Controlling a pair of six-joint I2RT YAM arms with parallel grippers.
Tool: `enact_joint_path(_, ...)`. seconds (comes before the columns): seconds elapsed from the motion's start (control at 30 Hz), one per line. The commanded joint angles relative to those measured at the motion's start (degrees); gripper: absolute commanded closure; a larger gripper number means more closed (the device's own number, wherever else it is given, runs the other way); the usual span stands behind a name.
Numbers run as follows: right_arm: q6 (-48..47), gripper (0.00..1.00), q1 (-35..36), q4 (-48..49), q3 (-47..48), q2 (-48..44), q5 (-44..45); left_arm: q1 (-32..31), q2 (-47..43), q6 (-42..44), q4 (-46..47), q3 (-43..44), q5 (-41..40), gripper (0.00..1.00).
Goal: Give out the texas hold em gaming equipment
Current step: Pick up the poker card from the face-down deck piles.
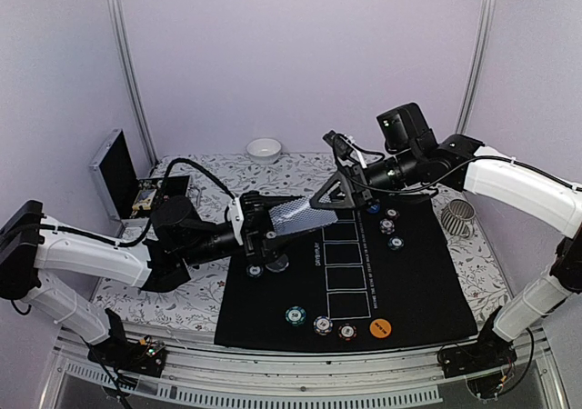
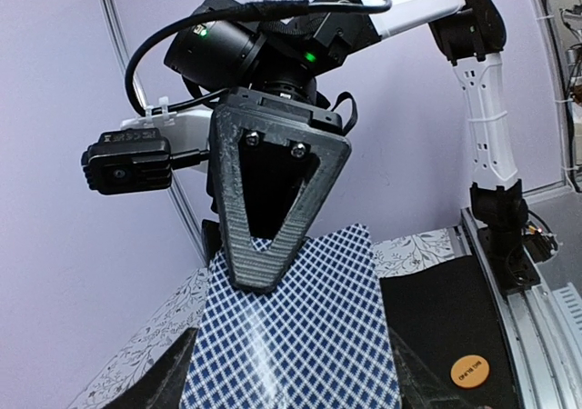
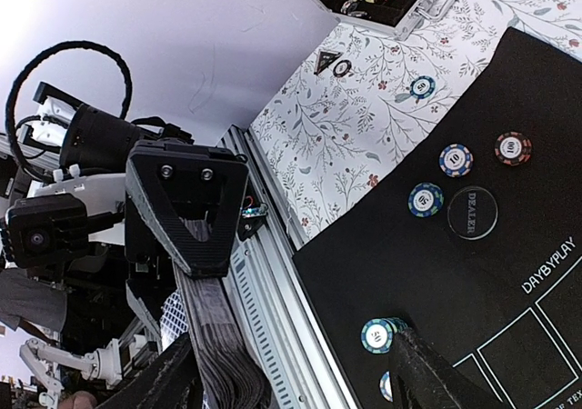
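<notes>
My left gripper (image 1: 265, 227) is shut on a deck of blue-checked playing cards (image 1: 300, 215), held above the black mat's (image 1: 409, 282) left part. In the left wrist view the deck (image 2: 300, 336) fills the space between my fingers. My right gripper (image 1: 329, 200) is at the deck's far end, one finger (image 2: 273, 200) lying over the top card. Its jaws stand open in the right wrist view, with the deck's edge (image 3: 214, 336) beside the left one. Poker chips (image 1: 322, 324) and an orange disc (image 1: 381, 328) lie along the mat's near edge.
More chips (image 1: 391, 227) sit at the mat's far right, and a chip (image 1: 254, 270) with a dealer button (image 1: 276, 264) under the left gripper. A white bowl (image 1: 264, 149) stands at the back, an open case (image 1: 118, 177) at the left, a striped mug (image 1: 460, 216) on the right.
</notes>
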Motion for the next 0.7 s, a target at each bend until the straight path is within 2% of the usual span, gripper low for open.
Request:
enact_joint_path(0.0, -2.1, 0.29, -0.5, -2.8, 0.3, -1.5, 3.8, 0.1, -1.6, 0.6, 2.9, -0.2, -0.3, 0.41)
enact_joint_path(0.23, -3.2, 0.29, -0.8, -5.2, 2.1, -2.7, 5.9, 0.0, -2.0, 0.7, 2.7, -1.0, -1.0, 0.42)
enact_joint_path(0.47, -3.3, 0.35, -0.8, -5.1, 2.6, -2.6, 2.9, 0.0, -1.7, 1.0, 1.9, -0.7, -1.3, 0.42)
enact_joint_path(0.57, -3.4, 0.40, -0.8, -4.7, 2.6, -3.0, 1.3, 0.0, -1.7, 1.1, 1.8, -0.8, -1.5, 0.42)
enact_joint_path(0.67, -3.4, 0.51, -0.8, -4.1, 2.7, -3.4, -1.3, 0.1, -1.6, 1.2, 1.6, -0.8, -2.0, 0.42)
